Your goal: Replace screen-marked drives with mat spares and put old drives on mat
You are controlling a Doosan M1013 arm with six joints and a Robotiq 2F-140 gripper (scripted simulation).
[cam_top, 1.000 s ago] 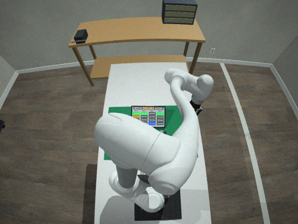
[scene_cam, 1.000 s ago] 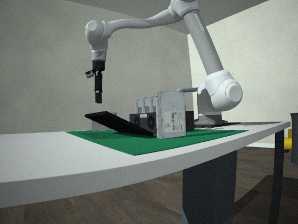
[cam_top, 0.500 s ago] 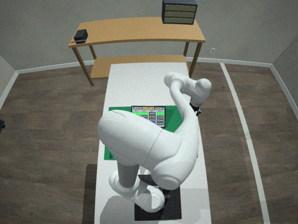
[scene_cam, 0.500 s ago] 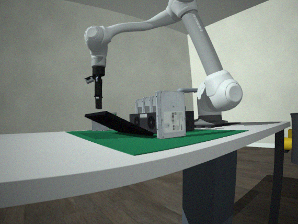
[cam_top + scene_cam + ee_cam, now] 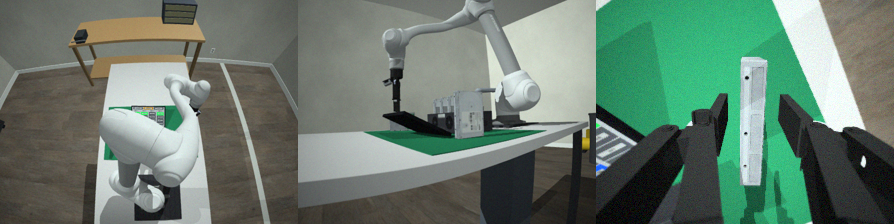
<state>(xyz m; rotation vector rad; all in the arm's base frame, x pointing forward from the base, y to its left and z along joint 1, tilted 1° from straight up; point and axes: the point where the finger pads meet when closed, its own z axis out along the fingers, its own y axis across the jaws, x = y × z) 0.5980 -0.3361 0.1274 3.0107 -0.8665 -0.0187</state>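
Large white arm [image 5: 146, 138] across middle of frame, base lower centre on dark plate [image 5: 172, 212]. Wrist end upper right of centre; dark gripper [image 5: 196, 109] just below it, mostly hidden, finger state unreadable. Green mat [image 5: 173, 112] on white table [image 5: 146, 84], largely under arm. Screen [image 5: 148, 108] at centre, lower part covered; green and orange tiles. Wooden bench [image 5: 125, 30] along top, drawer unit [image 5: 180, 2] at its right, black box [image 5: 81, 34] at left.

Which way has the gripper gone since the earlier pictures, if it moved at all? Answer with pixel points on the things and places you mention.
Yes, down: in the exterior view, the gripper [image 5: 396, 110] [image 5: 753, 107] is now closer to the tilted black screen [image 5: 413, 123].
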